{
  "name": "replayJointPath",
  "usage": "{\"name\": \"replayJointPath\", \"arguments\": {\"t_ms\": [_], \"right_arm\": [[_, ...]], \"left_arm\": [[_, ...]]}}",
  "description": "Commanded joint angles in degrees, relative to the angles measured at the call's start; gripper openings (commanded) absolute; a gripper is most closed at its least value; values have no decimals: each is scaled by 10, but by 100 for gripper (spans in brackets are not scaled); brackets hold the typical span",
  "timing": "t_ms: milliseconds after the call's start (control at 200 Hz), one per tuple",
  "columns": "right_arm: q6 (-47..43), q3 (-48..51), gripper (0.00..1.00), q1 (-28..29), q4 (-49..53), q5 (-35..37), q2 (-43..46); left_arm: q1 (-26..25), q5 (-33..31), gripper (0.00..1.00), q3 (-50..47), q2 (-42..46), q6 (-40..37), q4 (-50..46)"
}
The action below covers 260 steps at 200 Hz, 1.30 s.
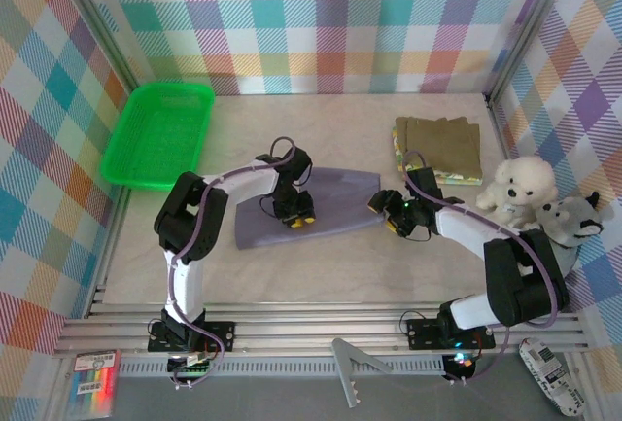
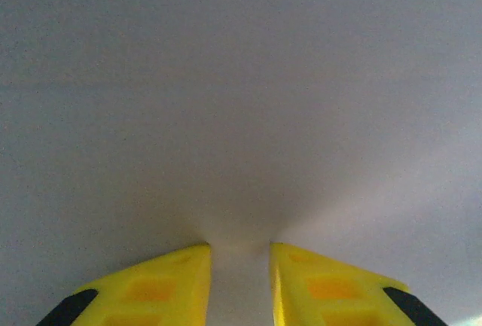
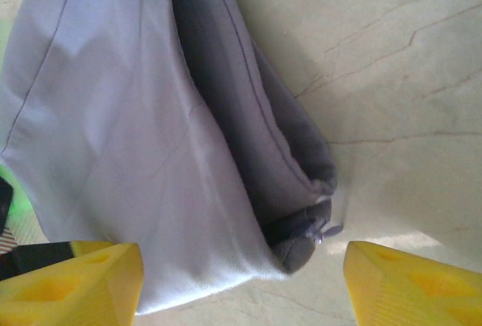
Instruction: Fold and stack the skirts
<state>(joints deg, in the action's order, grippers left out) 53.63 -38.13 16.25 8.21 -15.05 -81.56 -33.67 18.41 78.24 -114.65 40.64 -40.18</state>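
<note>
Grey-lavender skirt (image 1: 306,209): laid flat at the middle of the table (image 1: 321,270), its long side running left to right, with both grippers at it.
Olive-brown skirt (image 1: 445,145): folded and stacked on the floral skirt (image 1: 397,141) at the back right of the table; the floral edges are seen along the left and near sides of the pile.
Left gripper (image 1: 293,215): lowered onto the middle of the grey-lavender skirt.
Right gripper (image 1: 398,221): placed at the right end of the same skirt.
Top view, added detail: the whole layout is given, with the green basket (image 1: 160,134) at the back left and the white plush toy (image 1: 520,188) and grey plush toy (image 1: 573,222) at the right edge, just beside the pile.
Left wrist view, added detail: the yellow fingers (image 2: 173,284) are pressed into the cloth and drawn close together, with a low ridge of cloth raised between them. Whether that ridge is clamped cannot be told.
Right wrist view, added detail: the jaws are spread wide, nothing is gripped, and the skirt's end lies between the fingers (image 3: 71,281). A darker inner layer is exposed along the fold, and a small tab (image 3: 325,230) is seen at the corner.
Writing: a printed card (image 1: 94,372) with barcode stripes is fixed at the near left of the frame; its lettering is too small to be read.
</note>
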Motion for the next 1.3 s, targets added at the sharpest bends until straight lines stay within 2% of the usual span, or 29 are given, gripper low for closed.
{"name": "replayJointPath", "arguments": {"t_ms": [0,385,580,655,795,865,960,1100,1295], "right_arm": [[14,2,69,7,-28,3,-20],[36,14,65,25,-89,11,-53],[59,32,57,34,-132,30,-51],[64,41,47,37,-142,43,-45],[81,63,13,37,-160,60,-39],[88,72,0,37,-169,62,-38],[90,75,0,38,-176,57,-41],[90,70,0,39,-171,56,-43],[91,69,0,39,-160,60,-43]], "left_arm": [[-6,-3,27,-9,-7,-9,-2],[-7,-2,28,-9,-9,-10,1],[-7,2,28,-7,-9,-13,0],[-7,6,29,-4,-8,-15,-3],[-7,27,31,11,11,-17,-13],[-7,29,34,17,29,-20,-19],[-7,35,35,23,44,-25,-30],[-11,82,34,13,56,-26,-28],[-26,119,34,-6,34,-23,-10]]}}
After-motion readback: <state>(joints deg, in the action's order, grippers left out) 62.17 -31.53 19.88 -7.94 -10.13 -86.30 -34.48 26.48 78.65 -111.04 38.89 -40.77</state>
